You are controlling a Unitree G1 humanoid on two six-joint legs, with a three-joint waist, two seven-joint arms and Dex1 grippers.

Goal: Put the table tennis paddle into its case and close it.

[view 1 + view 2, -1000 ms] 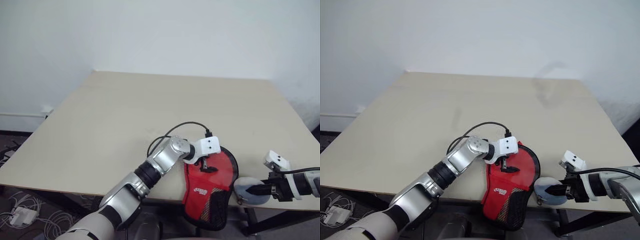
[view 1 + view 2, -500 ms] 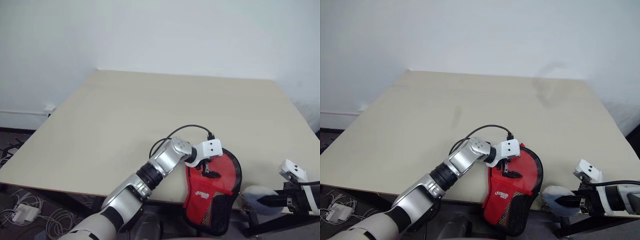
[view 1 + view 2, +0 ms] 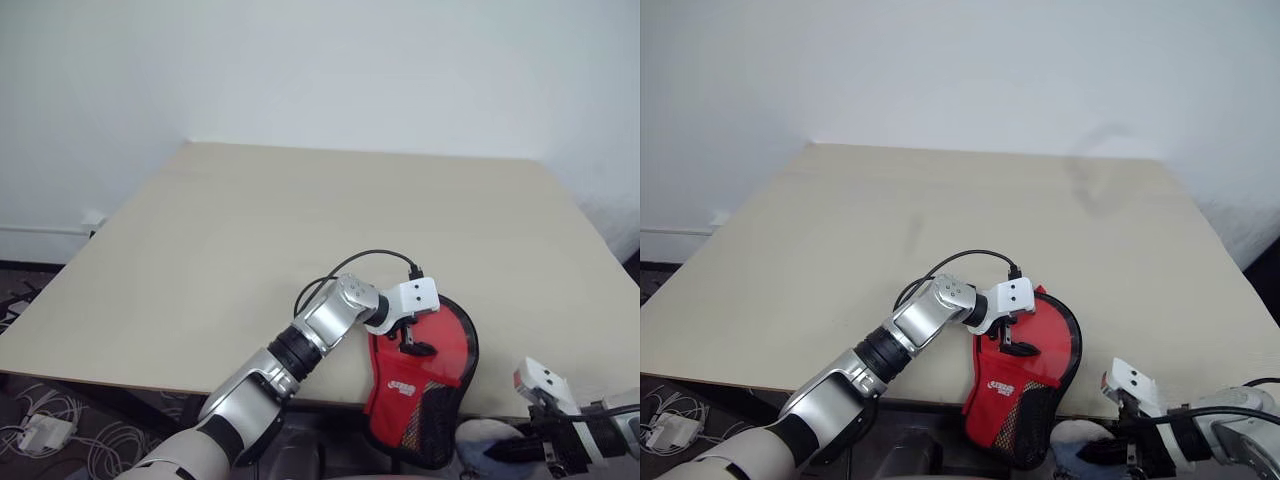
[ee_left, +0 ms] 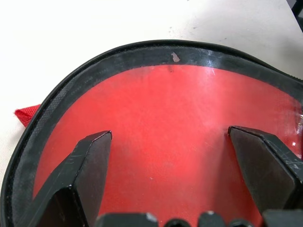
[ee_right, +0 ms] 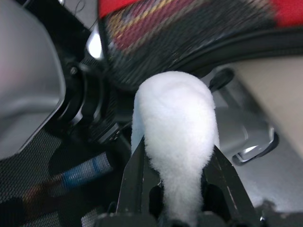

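Observation:
The case (image 3: 425, 380) lies red, see-through side up at the front edge of the beige table (image 3: 300, 220), its black mesh end hanging over the edge. My left gripper (image 3: 413, 340) is open just above the case's round part, one finger (image 4: 87, 165) on each side over the red panel inside the black edging (image 4: 142, 52). The table tennis paddle is hidden; I cannot tell whether the red behind the clear panel is its face. My right gripper (image 5: 177, 151) is shut on a whitish-grey lump (image 5: 177, 109), beside the case's mesh end and out past the table's front edge (image 3: 480, 440).
A black cable (image 3: 350, 265) loops from my left wrist over the table. White cables and an adapter (image 3: 40, 430) lie on the floor at the left. A white wall stands behind the table. Grey and black hardware (image 5: 71, 99) sits under the table edge near the lump.
My right gripper has pulled back off the table with the lump, out past the front edge towards me. The left gripper stays open over the case.

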